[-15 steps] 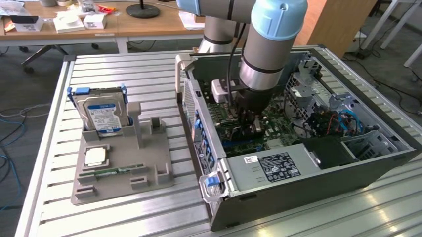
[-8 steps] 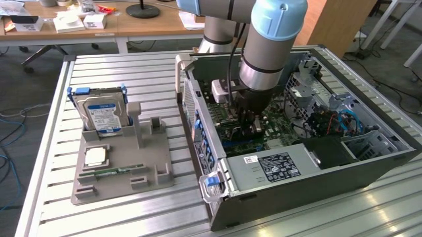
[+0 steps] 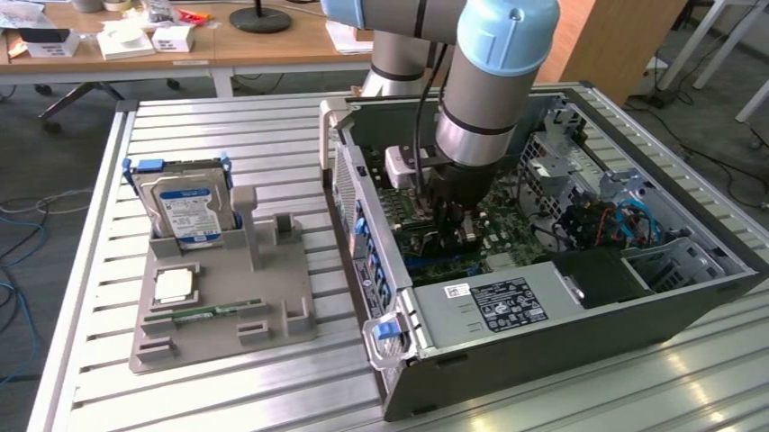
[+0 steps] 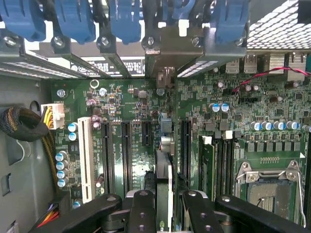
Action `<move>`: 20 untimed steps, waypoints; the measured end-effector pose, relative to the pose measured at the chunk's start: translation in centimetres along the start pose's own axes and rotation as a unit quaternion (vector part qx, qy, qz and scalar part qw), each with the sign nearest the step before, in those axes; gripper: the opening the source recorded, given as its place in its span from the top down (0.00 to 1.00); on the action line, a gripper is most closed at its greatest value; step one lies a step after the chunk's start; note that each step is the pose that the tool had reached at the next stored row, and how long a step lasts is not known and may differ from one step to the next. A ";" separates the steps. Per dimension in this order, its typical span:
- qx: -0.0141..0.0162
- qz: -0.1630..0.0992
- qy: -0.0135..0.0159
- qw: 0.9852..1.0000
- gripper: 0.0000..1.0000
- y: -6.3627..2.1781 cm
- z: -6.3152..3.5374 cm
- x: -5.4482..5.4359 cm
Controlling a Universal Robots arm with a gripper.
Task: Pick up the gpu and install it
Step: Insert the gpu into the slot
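Dark card: your gripper [image 4: 164, 213] clamped the gpu [image 4: 164, 167] edge-on above the motherboard [image 4: 243, 121] slots.
Progress: pickup done; seating unconfirmed.

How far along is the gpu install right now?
Pickup looks done: the claw is down inside the computer case, holding the gpu edge-on over the motherboard slots. Seating is in hand; whether it is fully pressed home can't be told.
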State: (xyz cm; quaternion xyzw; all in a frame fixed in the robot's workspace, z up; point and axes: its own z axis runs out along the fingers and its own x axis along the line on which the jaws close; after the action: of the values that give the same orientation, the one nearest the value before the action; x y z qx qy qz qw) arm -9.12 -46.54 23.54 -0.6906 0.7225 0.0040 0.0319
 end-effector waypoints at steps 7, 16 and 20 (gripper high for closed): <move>0.000 0.000 0.000 1.000 0.67 0.00 -0.01 0.0; 0.000 0.000 0.000 1.000 0.67 -0.04 -0.97 0.0; 0.000 0.000 0.000 1.000 0.67 -0.09 -2.13 -0.1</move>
State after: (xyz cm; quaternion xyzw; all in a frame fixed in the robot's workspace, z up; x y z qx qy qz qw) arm -9.12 -46.54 25.67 -0.6906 0.7225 0.0039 0.0318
